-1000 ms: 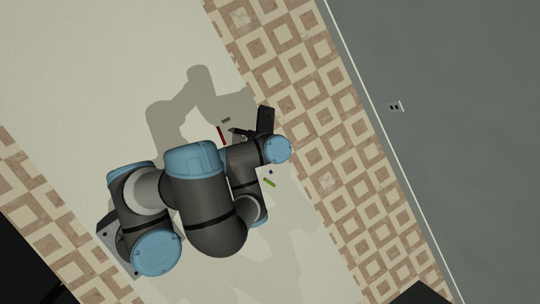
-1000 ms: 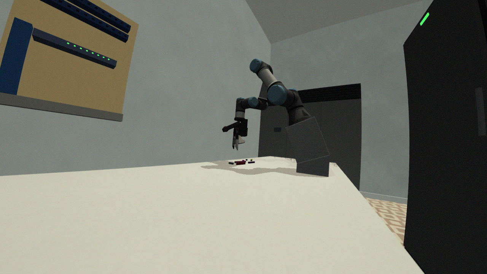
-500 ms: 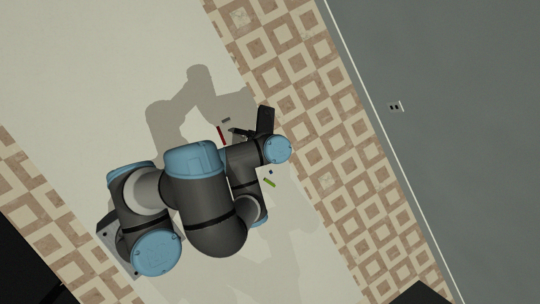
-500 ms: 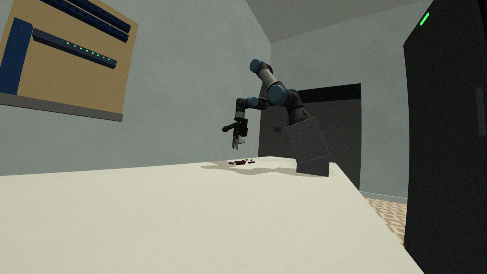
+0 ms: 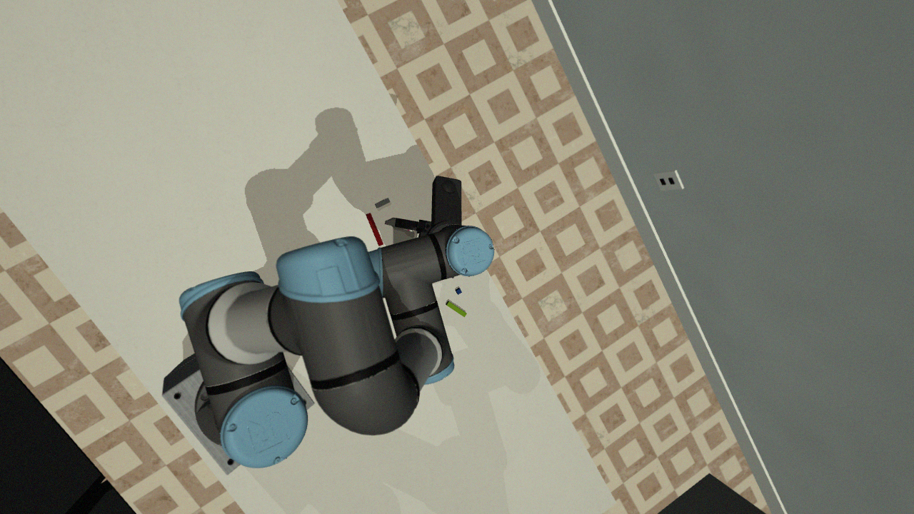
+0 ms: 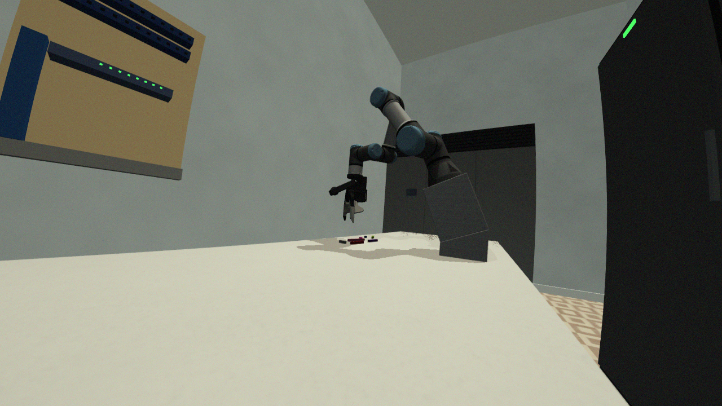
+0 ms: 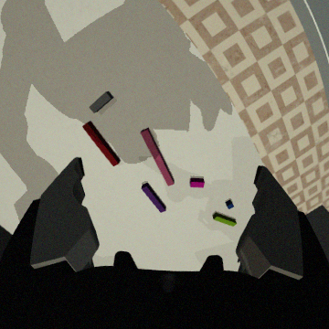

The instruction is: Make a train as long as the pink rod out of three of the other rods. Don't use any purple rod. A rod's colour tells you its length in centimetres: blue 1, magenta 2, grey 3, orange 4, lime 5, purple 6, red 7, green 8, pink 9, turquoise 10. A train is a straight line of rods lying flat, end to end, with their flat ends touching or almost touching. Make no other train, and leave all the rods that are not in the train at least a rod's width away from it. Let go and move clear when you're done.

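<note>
gripper [image 7: 164,215] is spread wide, nothing between the jaws, hanging well above the table [image 6: 252,313] near its far end, close to the edge that borders the checkered floor.

rods all lie flat and apart, no train started. in the wrist view: pink rod [image 7: 157,156] mid-cluster, red rod [image 7: 100,143] and grey rod [image 7: 100,101] further in from that edge, purple rod [image 7: 153,197] just beside the pink one's near end, magenta rod [image 7: 196,182], blue rod [image 7: 229,204] and lime rod [image 7: 224,219] on the floor-edge side. the top view shows only grey, red, blue and lime; the arm covers the rest.

my pick for the three: red + blue + blue isn't on offer, so grey + magenta + orange is out too (no orange seen); magenta + lime + magenta no. red + blue needs one more blue; grey + lime + blue adds up to nine. go with those.

handling, judged: small rigid square-section sticks, light, likely smooth-sided. pinch across the long flat sides at mid-length. blue is tiny, easy to knock or tip, so centre carefully.

no labels, brands or readable writing on the rods or gripper.
</note>
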You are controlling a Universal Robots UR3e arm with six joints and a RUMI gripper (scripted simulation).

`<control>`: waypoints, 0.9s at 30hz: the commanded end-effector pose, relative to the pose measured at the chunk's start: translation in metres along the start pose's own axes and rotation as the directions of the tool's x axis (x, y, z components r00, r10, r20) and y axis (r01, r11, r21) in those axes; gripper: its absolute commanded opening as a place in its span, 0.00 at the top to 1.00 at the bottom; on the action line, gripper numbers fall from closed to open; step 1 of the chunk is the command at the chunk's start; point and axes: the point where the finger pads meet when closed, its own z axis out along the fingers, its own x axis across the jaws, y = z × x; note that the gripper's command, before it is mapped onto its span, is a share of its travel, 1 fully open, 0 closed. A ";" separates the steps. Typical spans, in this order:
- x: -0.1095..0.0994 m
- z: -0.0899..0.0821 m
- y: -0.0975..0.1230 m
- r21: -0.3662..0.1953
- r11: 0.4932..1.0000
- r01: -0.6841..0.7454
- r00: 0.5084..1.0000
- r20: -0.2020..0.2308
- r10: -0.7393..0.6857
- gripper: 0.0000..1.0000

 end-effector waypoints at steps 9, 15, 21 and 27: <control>-0.002 0.000 -0.003 0.001 0.964 0.266 0.964 -0.001 -0.266 0.00; -0.003 0.000 -0.004 0.001 0.929 0.371 0.929 -0.001 -0.371 0.00; -0.003 0.000 -0.004 0.001 0.888 0.460 0.888 -0.001 -0.460 0.00; -0.004 0.000 -0.004 0.001 0.855 0.518 0.855 -0.001 -0.518 0.00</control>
